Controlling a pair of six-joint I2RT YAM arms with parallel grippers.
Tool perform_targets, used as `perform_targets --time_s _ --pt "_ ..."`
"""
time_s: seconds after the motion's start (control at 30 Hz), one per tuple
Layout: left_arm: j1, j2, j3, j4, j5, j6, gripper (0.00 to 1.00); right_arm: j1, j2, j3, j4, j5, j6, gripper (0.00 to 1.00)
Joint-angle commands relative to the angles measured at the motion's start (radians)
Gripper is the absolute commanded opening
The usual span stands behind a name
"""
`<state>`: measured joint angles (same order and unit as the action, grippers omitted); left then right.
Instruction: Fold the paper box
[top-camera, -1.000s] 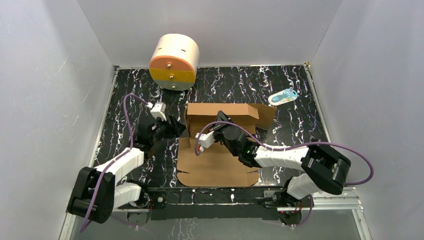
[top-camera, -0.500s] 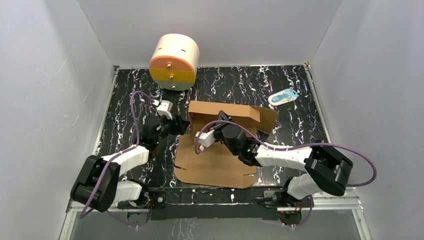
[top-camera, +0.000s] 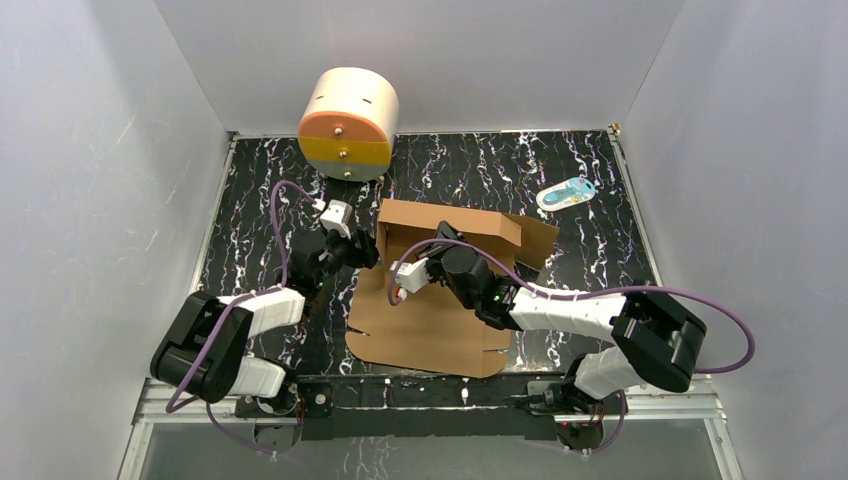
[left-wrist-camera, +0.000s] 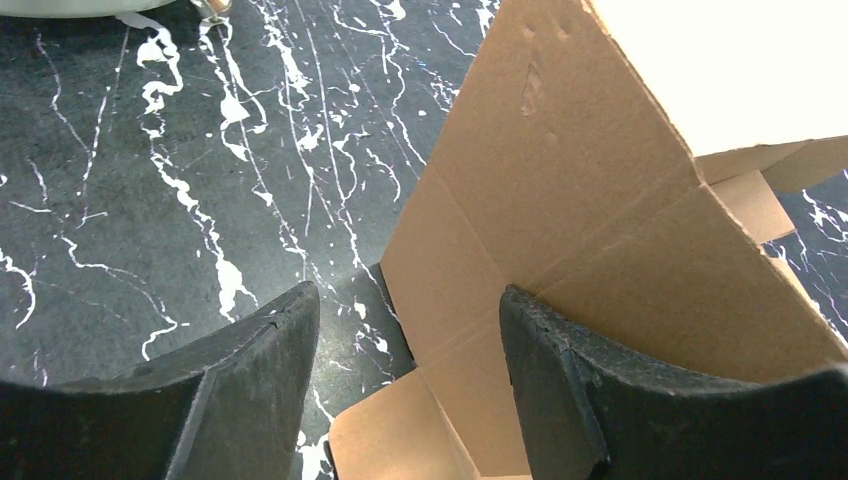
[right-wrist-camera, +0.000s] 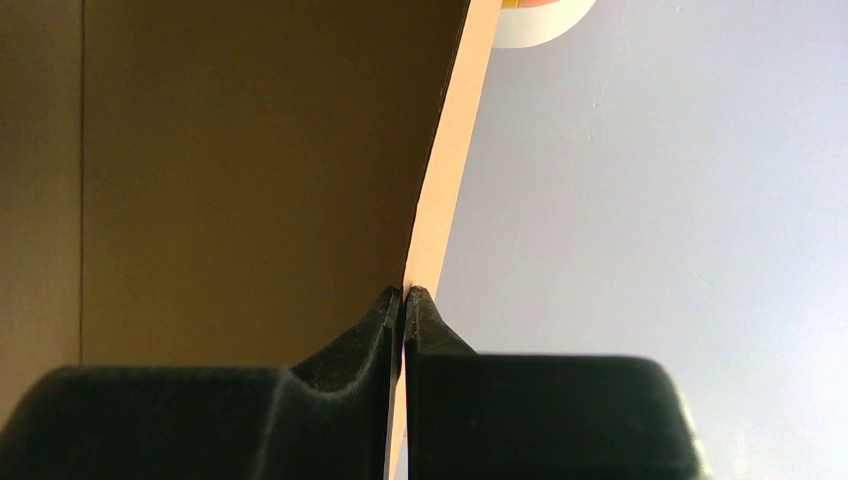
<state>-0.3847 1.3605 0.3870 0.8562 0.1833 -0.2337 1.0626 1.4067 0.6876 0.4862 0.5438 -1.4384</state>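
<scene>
The paper box (top-camera: 425, 325) is a brown die-cut cardboard sheet lying in the middle of the table, its far panel (top-camera: 450, 217) raised upright. My right gripper (top-camera: 443, 242) is shut on the edge of that raised panel; in the right wrist view the thin cardboard edge (right-wrist-camera: 440, 180) runs up from between the closed fingertips (right-wrist-camera: 422, 305). My left gripper (top-camera: 362, 250) is open at the sheet's left side. In the left wrist view (left-wrist-camera: 405, 330) its jaws straddle the left edge of the cardboard (left-wrist-camera: 560, 190), apart from it.
A round cream drum with orange and yellow drawers (top-camera: 347, 122) stands at the back left. A small blue and white object (top-camera: 565, 193) lies at the back right. White walls close in the black marbled table (top-camera: 260, 200) on three sides.
My left gripper has moved forward and right, up to the box's left edge. The sheet has shifted slightly left and turned a little. My right gripper keeps its hold on the raised panel.
</scene>
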Motion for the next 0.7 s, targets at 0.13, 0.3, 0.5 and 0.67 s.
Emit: perform_targets --time_s 0.13,0.3,0.5,0.67 --pt "-0.029 -0.034 -0.031 0.086 0.153 -0.003 0.69 0.023 0.003 0.030 -0.102 -0.110 0.045 0.11" --pt "-0.030 -0.133 -0.072 0.049 0.060 0.010 0.74 0.021 -0.005 0.026 -0.103 -0.106 0.040 0.11" --pt "-0.029 -0.138 -0.065 0.005 0.031 0.017 0.74 0.017 -0.013 0.031 -0.115 -0.105 0.037 0.11" --pt "-0.029 -0.222 -0.071 -0.078 0.012 0.043 0.73 0.016 -0.013 0.032 -0.120 -0.106 0.038 0.11"
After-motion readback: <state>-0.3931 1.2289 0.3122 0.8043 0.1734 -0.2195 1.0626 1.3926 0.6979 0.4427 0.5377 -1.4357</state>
